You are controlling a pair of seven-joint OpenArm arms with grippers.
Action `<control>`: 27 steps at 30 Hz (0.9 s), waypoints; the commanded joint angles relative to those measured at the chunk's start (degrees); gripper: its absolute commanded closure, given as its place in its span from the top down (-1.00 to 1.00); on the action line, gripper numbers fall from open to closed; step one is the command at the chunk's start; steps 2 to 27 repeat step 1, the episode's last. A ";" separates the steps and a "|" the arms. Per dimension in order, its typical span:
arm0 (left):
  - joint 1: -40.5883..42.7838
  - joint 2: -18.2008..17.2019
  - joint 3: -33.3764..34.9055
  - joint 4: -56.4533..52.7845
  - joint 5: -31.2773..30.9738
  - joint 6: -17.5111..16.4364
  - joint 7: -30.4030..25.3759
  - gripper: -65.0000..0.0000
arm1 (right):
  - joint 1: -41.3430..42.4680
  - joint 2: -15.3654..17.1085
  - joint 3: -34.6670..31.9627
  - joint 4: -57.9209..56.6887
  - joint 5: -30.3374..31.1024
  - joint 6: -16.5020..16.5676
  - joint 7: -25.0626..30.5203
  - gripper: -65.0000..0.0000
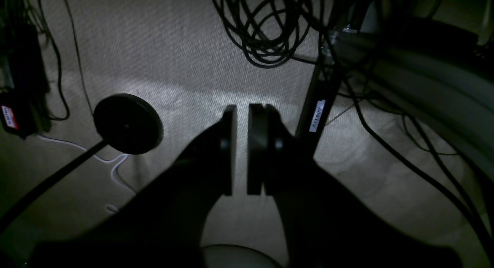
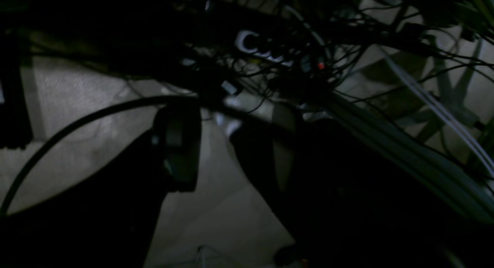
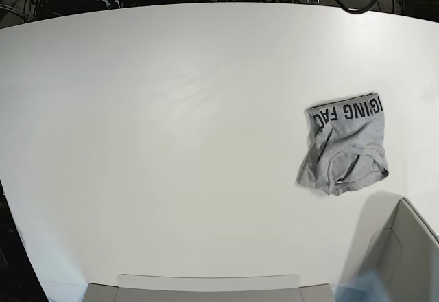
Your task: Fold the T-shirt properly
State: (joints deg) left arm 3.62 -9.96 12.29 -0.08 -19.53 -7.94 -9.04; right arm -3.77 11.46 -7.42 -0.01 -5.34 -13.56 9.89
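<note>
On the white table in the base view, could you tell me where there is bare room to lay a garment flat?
The table is bare across its left and middle. The only crowding is at right, where a small grey garment lies beside a box in the near corner.

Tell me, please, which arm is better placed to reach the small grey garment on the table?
Left, probably. The grey garment lies on the right side of the table in the base view, which is the left arm's side. Both grippers show there at the far edge; both wrist views face cables.

Wrist views dark, murky, silhouetted; base view bright, evenly lit, faint shadows.
</note>
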 commanded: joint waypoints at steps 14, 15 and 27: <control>-0.32 -0.20 -0.03 0.08 -0.12 -0.10 -0.59 -0.79 | 0.12 0.62 -0.01 0.01 0.11 -0.46 0.18 -0.09; -0.32 -0.20 -0.03 0.08 -0.12 -0.10 -0.59 -0.79 | 0.12 0.62 -0.01 0.01 0.11 -0.46 0.18 -0.09; -0.32 -0.20 -0.03 0.08 -0.12 -0.10 -0.59 -0.79 | 0.12 0.62 -0.01 0.01 0.11 -0.46 0.18 -0.09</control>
